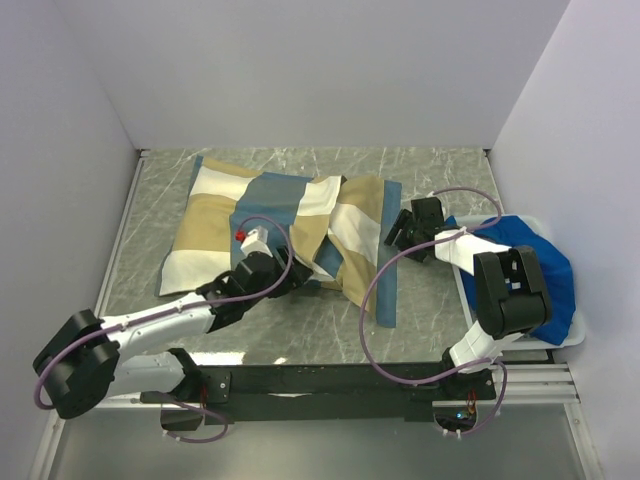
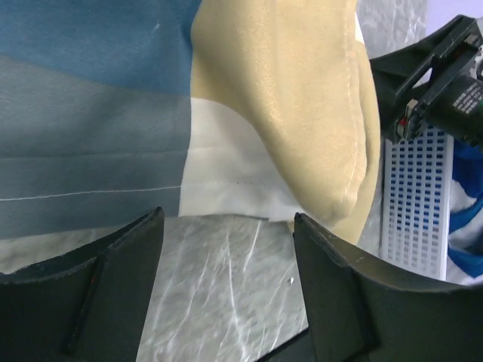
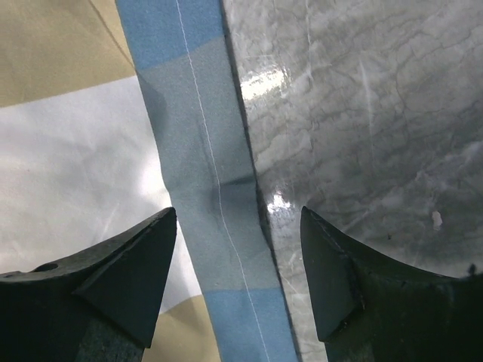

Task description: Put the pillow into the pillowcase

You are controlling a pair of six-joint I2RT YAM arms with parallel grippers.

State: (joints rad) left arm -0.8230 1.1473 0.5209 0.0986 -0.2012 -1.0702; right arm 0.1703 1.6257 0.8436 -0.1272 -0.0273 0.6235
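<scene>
Patchwork tan, slate-blue and white fabric pillowcase (image 1: 280,230): lying centre, spreading toward 10 o'clock.
Left gripper (image 2: 226,217), right gripper (image 3: 238,213): jaws parted, empty. Advised: pinch slate-blue hem (image 3: 204,151) at 4 o'clock, lift mouth wide. Cream pillow unseen.

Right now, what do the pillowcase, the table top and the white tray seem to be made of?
Pillowcase: woven cloth, matte; it folds softly and shows stitched seams. Table top: grey marble look, glossy; veins and light glints, perhaps only a printed surface. White tray: probably rigid plastic; its wall has a regular grid of small holes.
</scene>
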